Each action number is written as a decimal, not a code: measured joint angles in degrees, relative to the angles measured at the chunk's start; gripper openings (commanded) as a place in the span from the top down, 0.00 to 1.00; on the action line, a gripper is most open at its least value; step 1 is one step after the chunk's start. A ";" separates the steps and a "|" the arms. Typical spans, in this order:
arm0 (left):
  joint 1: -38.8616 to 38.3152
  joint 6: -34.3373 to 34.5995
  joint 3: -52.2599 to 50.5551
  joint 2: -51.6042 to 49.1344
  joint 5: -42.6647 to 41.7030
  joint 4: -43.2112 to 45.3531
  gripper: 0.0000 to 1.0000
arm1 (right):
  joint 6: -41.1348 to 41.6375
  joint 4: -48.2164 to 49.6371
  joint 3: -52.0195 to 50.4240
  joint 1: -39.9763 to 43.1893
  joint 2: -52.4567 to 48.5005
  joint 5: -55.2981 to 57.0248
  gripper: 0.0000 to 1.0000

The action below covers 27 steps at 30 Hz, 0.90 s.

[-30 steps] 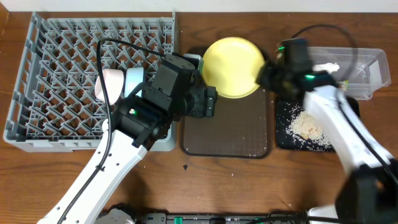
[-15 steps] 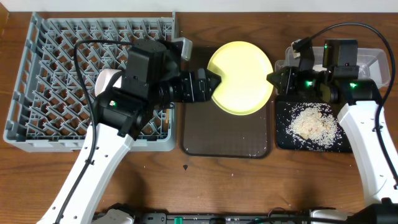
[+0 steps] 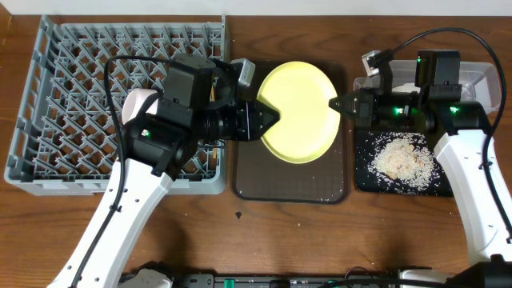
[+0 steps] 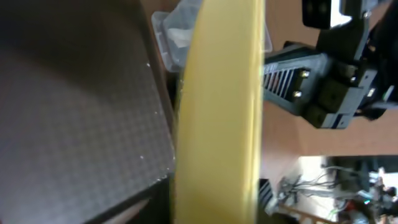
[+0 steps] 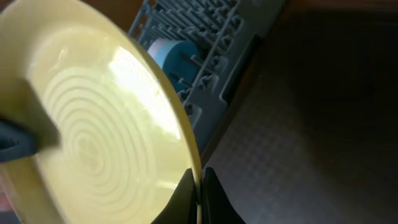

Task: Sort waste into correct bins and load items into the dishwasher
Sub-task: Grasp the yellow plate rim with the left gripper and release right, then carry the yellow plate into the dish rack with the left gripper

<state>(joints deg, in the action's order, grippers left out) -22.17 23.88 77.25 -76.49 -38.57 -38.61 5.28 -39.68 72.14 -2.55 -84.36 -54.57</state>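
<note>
Right tool (image 5: 199, 194) is pinched onto the rim of the round yellow plate (image 3: 300, 112), one finger on each face. Left tool (image 3: 274, 122) straddles the opposite rim; whether it presses on the plate cannot be told. Plate is tilted and held clear above the dark-brown tray (image 3: 292, 172), between the grey dish rack (image 3: 72, 96) and the black tray (image 3: 364, 180), which carries beige crumbs (image 3: 400, 156). Light-blue bowl (image 5: 168, 53) sits in the rack.
</note>
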 measured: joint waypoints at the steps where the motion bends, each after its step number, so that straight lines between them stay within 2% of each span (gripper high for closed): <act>1: 0.00 -0.26 0.00 0.00 0.72 -0.17 0.92 | -0.11 0.00 0.00 0.02 0.00 -0.28 0.73; 2: 0.26 -0.17 -0.07 0.00 2.14 -0.61 0.92 | -0.13 0.04 0.00 0.07 0.07 -1.25 0.45; 4: 0.42 -0.37 -0.11 -0.15 3.63 -0.63 0.92 | -0.52 -0.04 0.00 -0.33 0.28 -1.57 0.24; 5: 0.33 -0.52 -0.09 -0.04 5.11 -1.29 0.92 | -0.57 -0.20 0.00 -0.42 0.28 -1.25 0.19; 9: 0.17 -2.54 -0.04 1.86 16.92 -7.87 0.92 | -0.79 -1.75 0.00 -0.39 0.28 1.36 0.16; 13: 0.17 -6.01 0.79 6.34 34.93 -12.76 0.92 | 0.33 -5.60 0.00 -0.44 0.28 7.69 0.15; 19: 0.87 -15.26 2.99 12.33 62.34 -13.51 0.92 | 3.41 -10.01 0.00 -4.02 0.28 19.45 0.13; 22: 3.28 -23.17 3.19 12.15 70.14 -13.42 0.92 | 4.20 -10.19 0.00 -7.69 0.28 24.11 0.12; 27: 10.10 -34.95 3.19 8.66 75.14 -9.33 0.92 | 5.18 -9.97 0.00 -12.46 0.28 29.14 0.11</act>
<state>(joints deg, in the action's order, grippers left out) -12.08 -11.07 80.44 -67.83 36.58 -47.94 10.46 -49.65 72.14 -15.00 -84.07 -25.43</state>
